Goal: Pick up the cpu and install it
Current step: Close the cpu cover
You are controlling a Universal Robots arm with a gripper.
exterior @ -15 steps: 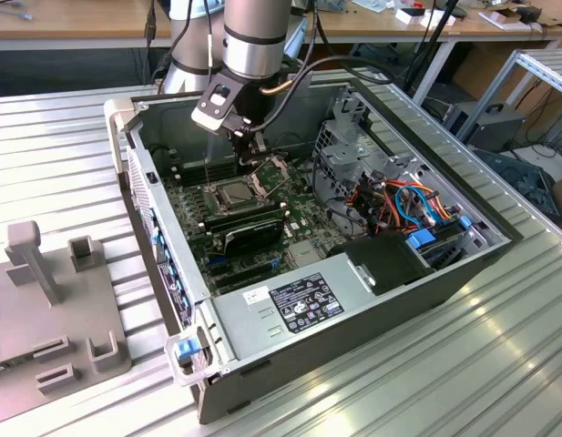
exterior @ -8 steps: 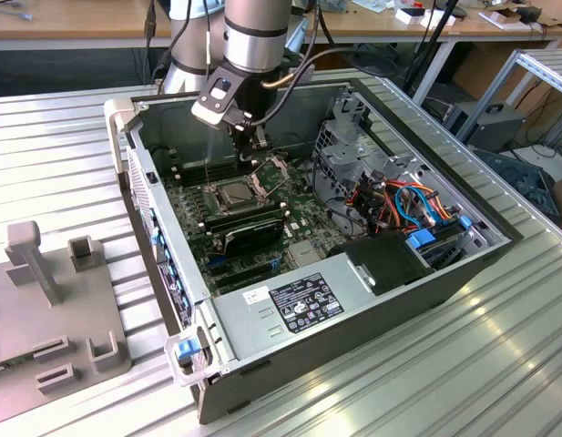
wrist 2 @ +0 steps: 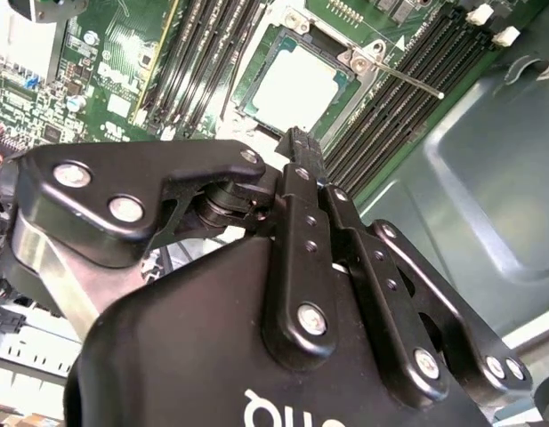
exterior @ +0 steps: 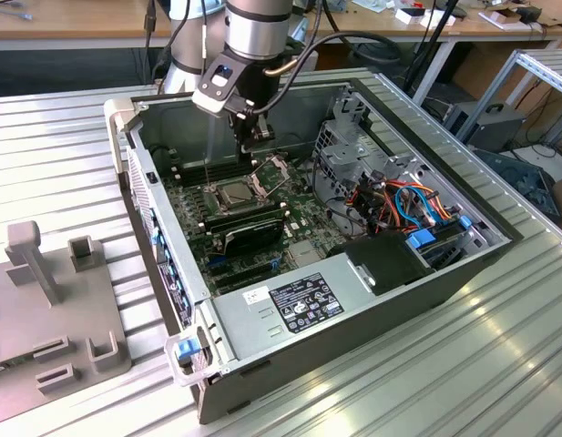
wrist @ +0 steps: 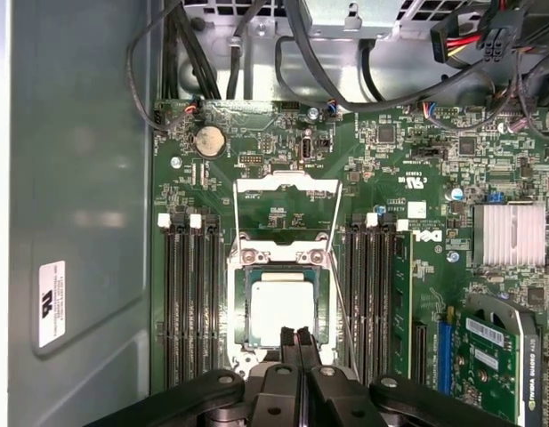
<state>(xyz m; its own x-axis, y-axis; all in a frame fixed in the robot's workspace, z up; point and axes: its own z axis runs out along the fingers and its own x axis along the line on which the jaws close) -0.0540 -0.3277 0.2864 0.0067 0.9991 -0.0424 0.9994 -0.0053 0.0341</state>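
A ribbed metal surface (exterior: 499,364) carries an open computer case (exterior: 372,314). The cpu (exterior: 235,192) (wrist: 280,307) lies flat in the motherboard socket, silvery face up. In the exterior view it sits at about 11 o'clock from the white printed label (exterior: 305,305) on the power supply (exterior: 253,332). The socket's load frame (wrist: 287,184) is flipped open. Just above the cpu's edge hangs the end effector (wrist: 298,338) (wrist 2: 296,138), fingers pressed together and empty

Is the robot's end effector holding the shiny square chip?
No, in the first wrist view the cpu lies flat in its socket while the end effector is shut on nothing.
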